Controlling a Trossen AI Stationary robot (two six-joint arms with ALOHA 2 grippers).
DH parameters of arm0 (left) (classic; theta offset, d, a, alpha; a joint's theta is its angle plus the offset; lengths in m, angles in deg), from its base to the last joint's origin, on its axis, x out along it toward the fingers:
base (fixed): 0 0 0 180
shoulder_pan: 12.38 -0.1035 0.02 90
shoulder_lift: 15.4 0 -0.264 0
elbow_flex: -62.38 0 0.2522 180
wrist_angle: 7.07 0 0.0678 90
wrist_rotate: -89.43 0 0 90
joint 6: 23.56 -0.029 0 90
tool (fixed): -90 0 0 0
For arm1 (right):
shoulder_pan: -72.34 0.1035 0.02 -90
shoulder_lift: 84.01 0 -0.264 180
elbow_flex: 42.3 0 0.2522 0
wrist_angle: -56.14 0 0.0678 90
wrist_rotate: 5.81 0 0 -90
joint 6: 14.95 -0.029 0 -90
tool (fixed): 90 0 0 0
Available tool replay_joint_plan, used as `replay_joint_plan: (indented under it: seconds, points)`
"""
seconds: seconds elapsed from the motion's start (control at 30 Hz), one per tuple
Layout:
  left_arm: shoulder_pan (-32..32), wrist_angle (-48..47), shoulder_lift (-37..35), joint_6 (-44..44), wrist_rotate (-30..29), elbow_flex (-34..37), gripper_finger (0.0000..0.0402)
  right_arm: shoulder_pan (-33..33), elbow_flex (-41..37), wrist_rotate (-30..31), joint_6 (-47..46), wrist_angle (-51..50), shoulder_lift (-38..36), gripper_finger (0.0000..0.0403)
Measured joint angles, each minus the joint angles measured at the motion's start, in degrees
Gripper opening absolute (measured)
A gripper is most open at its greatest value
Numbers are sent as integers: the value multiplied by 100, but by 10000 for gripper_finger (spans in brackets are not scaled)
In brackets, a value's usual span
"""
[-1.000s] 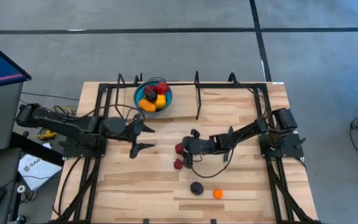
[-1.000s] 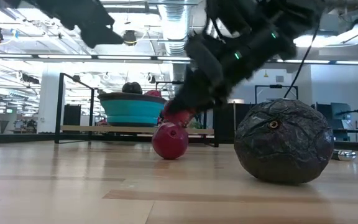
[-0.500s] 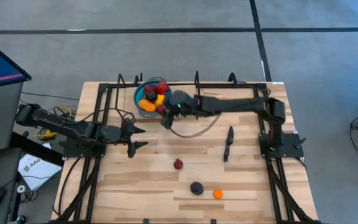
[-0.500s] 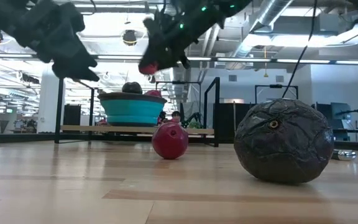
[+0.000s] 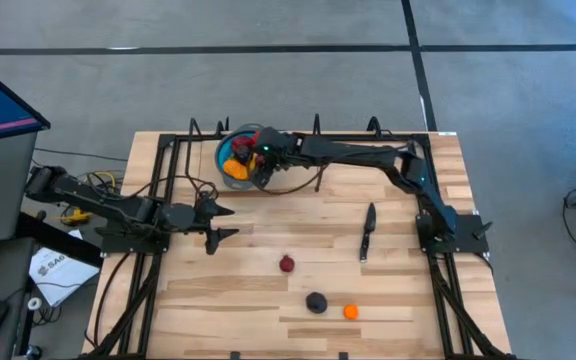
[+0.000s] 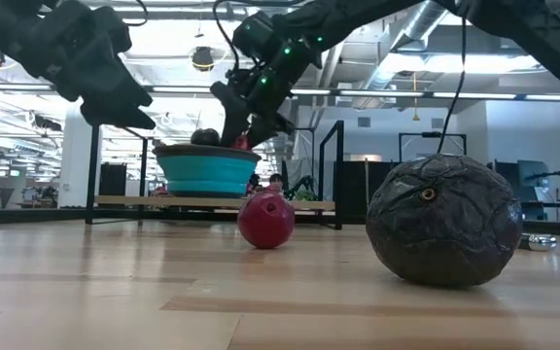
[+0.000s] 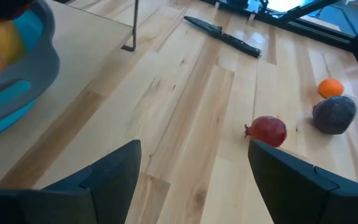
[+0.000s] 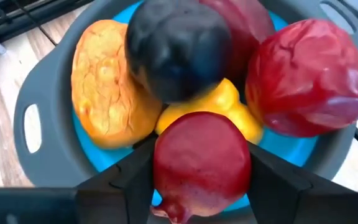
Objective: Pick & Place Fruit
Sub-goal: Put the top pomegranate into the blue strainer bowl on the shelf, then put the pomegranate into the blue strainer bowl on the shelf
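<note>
Right gripper (image 5: 257, 160) now over blue bowl (image 5: 226, 150), moved from bowl's edge half second ago; clamped on red fruit (image 8: 201, 163) above heaped fruit. Left gripper (image 5: 220, 222) over left table, fingers spread, empty. Red pomegranate (image 5: 286, 264), dark purple fruit (image 5: 316, 302), small orange (image 5: 350, 312) remain on table; knife (image 5: 366, 230) unmoved.

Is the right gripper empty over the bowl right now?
No: in the right wrist view the right gripper holds a red fruit between its fingers, just above the blue bowl of fruit.
</note>
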Motion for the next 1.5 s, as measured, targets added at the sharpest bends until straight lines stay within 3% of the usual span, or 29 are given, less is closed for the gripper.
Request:
replay_joint_plan:
  seconds: [0.2,0.37,0.67,0.77,0.93,1.07,1.2,1.4,1.5]
  points:
    - [5,45,0,-16,5,0,290,-3,15,-37,29,-23,25,242]
    - [5,71,0,-18,4,0,290,-61,15,-457,121,137,-7,266]
    - [3,83,0,-19,5,-2,290,-28,422,-426,496,48,-119,271]
    - [3,89,0,-18,5,-2,290,107,434,-137,724,-200,-393,271]
    - [29,113,0,-44,7,-2,290,683,268,900,1239,-964,-1038,270]
    - [235,506,70,-404,23,-4,290,1370,-378,1517,1231,-1481,-1712,270]
    - [563,1327,427,-1095,111,-4,290,2111,-1611,1674,675,-1269,-2453,270]
    - [717,3127,1736,-1979,1083,-13,290,3050,-3591,1744,-642,-49,-3329,269]
    - [663,3670,2567,-1958,1213,-240,290,3410,-4243,2197,-1413,471,-3576,269]
